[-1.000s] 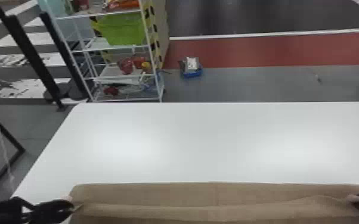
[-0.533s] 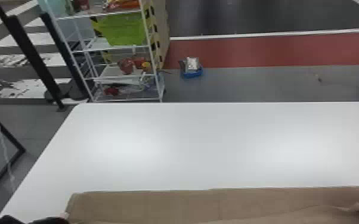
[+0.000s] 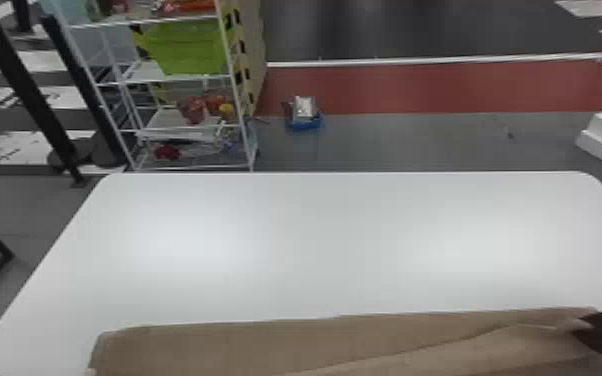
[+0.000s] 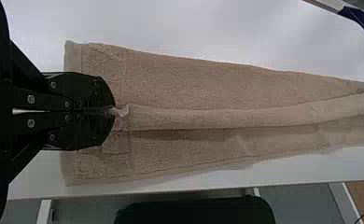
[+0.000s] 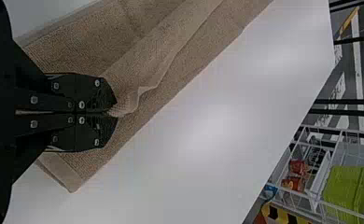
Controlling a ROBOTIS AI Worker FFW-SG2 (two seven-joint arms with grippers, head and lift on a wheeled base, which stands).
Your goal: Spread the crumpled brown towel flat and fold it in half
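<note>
Brown rectangular cloth towel (image 4: 180,84) is spread along the near side of the white tabletop (image 3: 315,240), a raised edge being pinched by the left black gripper (image 4: 114,111) and the right black gripper (image 5: 116,115). Halving seems in hand; next, that edge should be laid down evenly, then released.

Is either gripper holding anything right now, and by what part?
Yes, the brown towel: the left gripper pinches one end of its raised fold, and the right gripper pinches the other end.
</note>
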